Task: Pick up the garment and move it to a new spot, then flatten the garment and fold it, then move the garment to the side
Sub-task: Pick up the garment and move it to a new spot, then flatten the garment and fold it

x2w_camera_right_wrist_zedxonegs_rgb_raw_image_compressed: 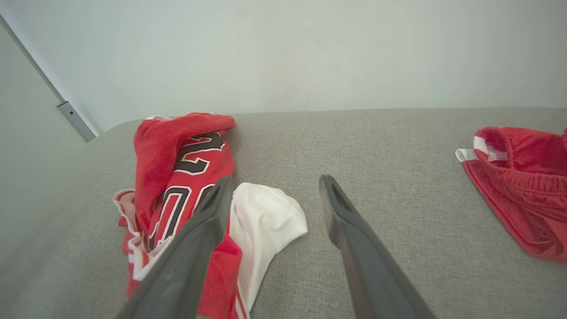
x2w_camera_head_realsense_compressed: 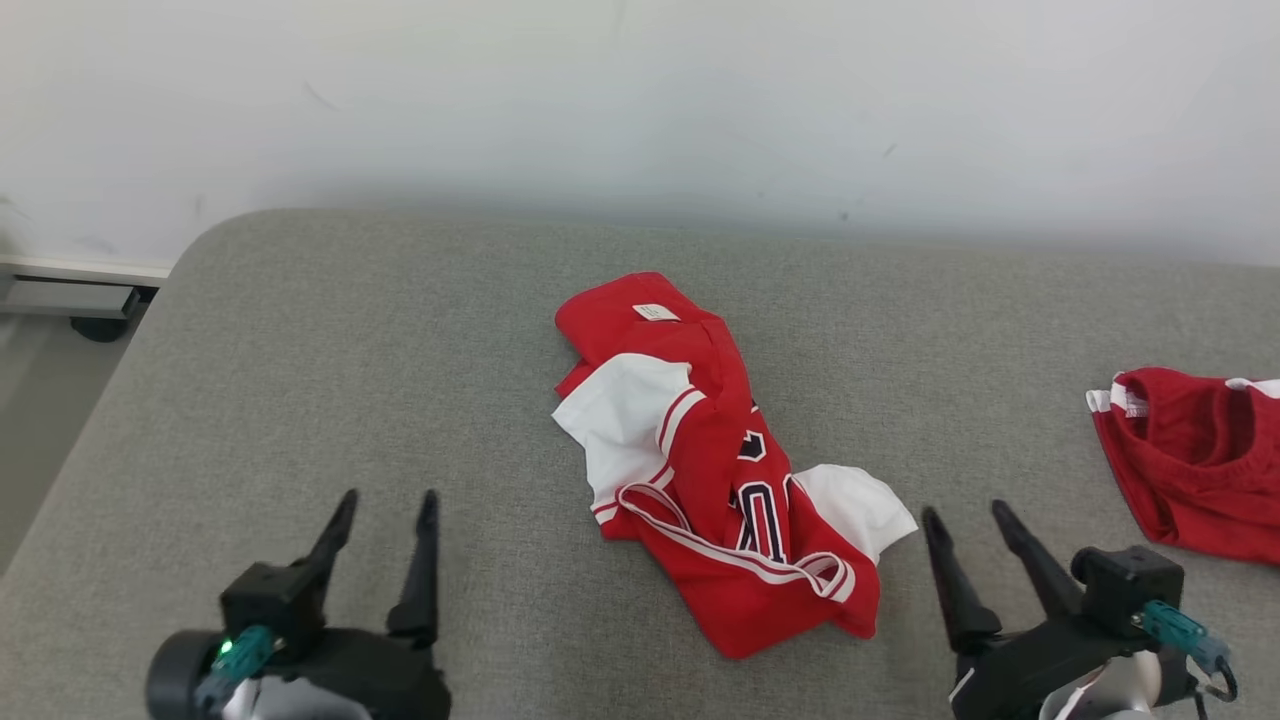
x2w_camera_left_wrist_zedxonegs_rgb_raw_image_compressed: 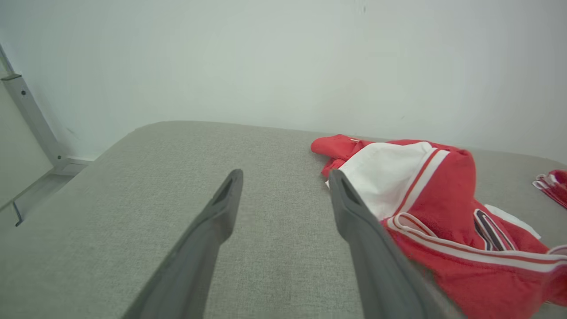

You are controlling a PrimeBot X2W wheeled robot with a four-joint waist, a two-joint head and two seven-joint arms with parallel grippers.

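Head view first, and we begin with the biggest thing: the grey cloth-covered tabletop [x2w_camera_head_realsense_compressed: 350, 380], which runs from the near edge to the pale wall at the far side. On its middle lies the garment [x2w_camera_head_realsense_compressed: 700, 450], a red jersey with white sleeves and dark numerals, crumpled and folded over itself in a heap. We judge the task barely begun. The jersey has not been lifted, it is neither flattened nor folded, and the move to the side comes last, so every step is left (as far as these pictures tell).

At the far right lies a second red piece with white trim, which we take for shorts [x2w_camera_head_realsense_compressed: 1200, 460]. It is well apart from the jersey, but it takes up room on that side, so the left looks the freer place for spreading out.

Smaller still, the left pincer [x2w_camera_head_realsense_compressed: 388, 497] hangs near left with its jaws spread wide and nothing between them. The right pincer [x2w_camera_head_realsense_compressed: 965, 512] is likewise wide and unloaded, just beside the jersey's near white sleeve. Smallest is a white label [x2w_camera_head_realsense_compressed: 655, 312] on the jersey's far end.
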